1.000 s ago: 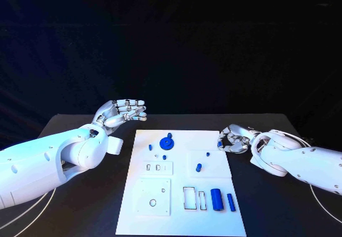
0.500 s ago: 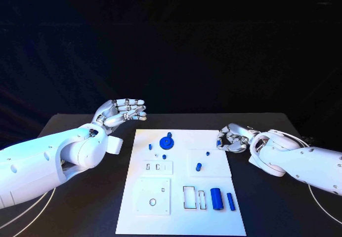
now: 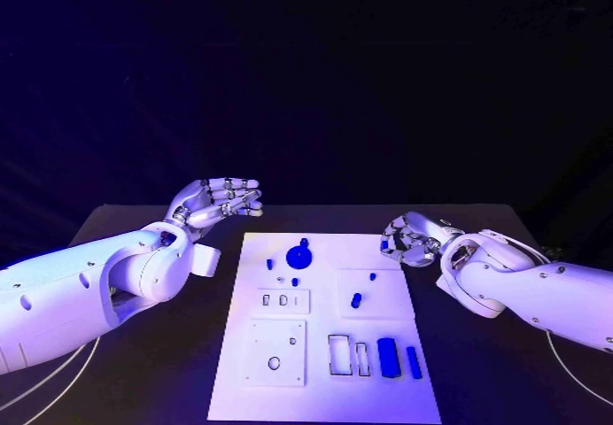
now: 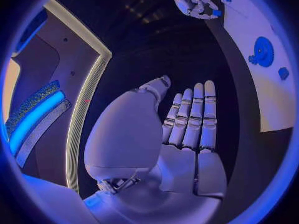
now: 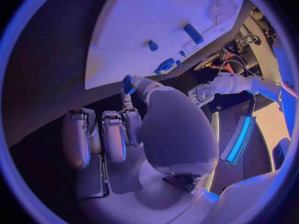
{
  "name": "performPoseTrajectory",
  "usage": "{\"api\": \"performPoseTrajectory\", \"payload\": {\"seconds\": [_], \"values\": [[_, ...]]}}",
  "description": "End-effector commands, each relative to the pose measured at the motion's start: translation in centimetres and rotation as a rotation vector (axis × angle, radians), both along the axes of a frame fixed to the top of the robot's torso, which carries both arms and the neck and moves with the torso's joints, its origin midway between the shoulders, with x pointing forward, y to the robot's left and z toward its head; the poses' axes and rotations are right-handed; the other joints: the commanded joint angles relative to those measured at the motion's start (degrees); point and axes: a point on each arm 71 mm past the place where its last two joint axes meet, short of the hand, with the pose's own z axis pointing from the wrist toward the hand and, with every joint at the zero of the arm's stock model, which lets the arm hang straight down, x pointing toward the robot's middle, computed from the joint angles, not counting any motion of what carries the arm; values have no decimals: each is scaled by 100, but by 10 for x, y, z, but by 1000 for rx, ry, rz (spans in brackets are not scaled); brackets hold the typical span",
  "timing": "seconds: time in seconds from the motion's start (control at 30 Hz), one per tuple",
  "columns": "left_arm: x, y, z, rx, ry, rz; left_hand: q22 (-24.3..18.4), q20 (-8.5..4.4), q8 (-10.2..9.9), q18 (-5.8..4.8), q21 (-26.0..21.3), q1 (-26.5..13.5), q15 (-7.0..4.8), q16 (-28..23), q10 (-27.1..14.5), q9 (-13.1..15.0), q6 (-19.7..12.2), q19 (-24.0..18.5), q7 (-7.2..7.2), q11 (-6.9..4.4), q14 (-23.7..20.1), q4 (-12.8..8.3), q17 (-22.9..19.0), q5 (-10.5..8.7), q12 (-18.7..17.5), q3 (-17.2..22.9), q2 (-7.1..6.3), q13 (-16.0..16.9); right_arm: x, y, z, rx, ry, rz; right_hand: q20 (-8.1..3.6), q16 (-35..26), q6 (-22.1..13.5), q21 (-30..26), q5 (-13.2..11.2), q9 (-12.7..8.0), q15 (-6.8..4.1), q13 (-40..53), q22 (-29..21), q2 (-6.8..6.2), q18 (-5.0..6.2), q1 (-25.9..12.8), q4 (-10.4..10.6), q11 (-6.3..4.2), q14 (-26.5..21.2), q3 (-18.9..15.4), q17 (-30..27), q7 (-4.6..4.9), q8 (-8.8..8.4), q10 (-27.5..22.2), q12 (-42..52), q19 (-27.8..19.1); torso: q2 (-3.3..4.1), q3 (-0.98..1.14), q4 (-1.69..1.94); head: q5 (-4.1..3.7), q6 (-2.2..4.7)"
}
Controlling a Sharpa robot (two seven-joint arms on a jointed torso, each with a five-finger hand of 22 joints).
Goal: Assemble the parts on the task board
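A white task board [image 3: 320,390] lies in the middle of a black worktop [image 3: 141,372] between the robot's two white arms. The right hand [image 3: 409,241] is raised just beside the board's far right corner, pinching a small blue part [image 3: 386,245] between thumb and a fingertip; the right wrist view shows the same blue part [image 5: 129,83] at the tips of those fingers, with the other fingers [image 5: 114,137] curled in beside them. The left hand [image 3: 220,200] is held up off the board's far left corner, well apart from the parts, its fingers straight and close together, the thumb standing apart, and nothing in its grasp; the left wrist view shows that hand [image 4: 181,134] with an empty palm.

On the board, a blue gear [image 3: 299,257] sits near the far edge, with a small blue peg [image 3: 271,263] just to its left and a smaller blue piece [image 3: 295,282] nearer the camera. Two more small blue pieces [image 3: 356,301] lie on a raised white square [image 3: 390,305] right of centre. Near the board's right front, a thick blue cylinder [image 3: 387,357] stands beside a thinner blue bar [image 3: 414,362], both lying just right of two rectangular slots [image 3: 340,355]. A white plate with a round hole [image 3: 275,363] sits at the left front, and a small block with two narrow slots [image 3: 283,301] lies behind it.
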Motion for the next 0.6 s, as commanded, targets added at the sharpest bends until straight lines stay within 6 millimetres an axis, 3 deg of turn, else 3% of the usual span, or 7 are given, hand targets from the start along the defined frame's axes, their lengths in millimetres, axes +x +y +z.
{"api": "performPoseTrajectory", "payload": {"seconds": [0.03,0.23,0.43,0.6], "values": [[0,-3,1,-10,-2,-16,6,1,25,64,20,-4,-28,-17,-13,4,7,-3,281,-24,2,-39,5,-18,12,8,65,-2,-6,20,7,15,-17,-33,-33,22,6,31,11,65,-36,585,1044,51,-98,-36,3,-16,607,49,1506,-3,101,-4,0,232,5,-2,9,30,4],[0,-6,0,-11,1,-21,6,1,25,64,20,-4,-28,-17,-13,4,7,-3,281,-24,2,-39,5,-18,12,8,65,-2,-22,65,12,32,6,37,-34,22,-17,8,6,70,-34,556,1028,14,-92,-82,-10,-14,607,57,1506,-1,121,-33,-25,219,13,-3,37,72,-10],[1,-8,0,-12,2,-24,6,1,25,64,20,-4,-28,-17,-13,4,7,-3,281,-24,2,-39,5,-18,12,8,65,-2,-38,105,13,21,14,110,-34,22,-20,-6,5,72,-34,546,1018,7,-89,-95,-11,-13,607,58,1506,0,127,-43,-34,211,13,-4,14,130,-36],[1,-9,0,-13,3,-27,6,1,25,64,20,-4,-28,-17,-13,4,7,-3,281,-24,2,-39,5,-18,12,8,65,-2,-48,129,6,5,26,156,-34,22,-23,-10,7,75,-34,550,1015,-1,-88,-92,-29,-15,607,69,1506,-2,137,-40,-32,209,13,-5,23,138,-40]]}}
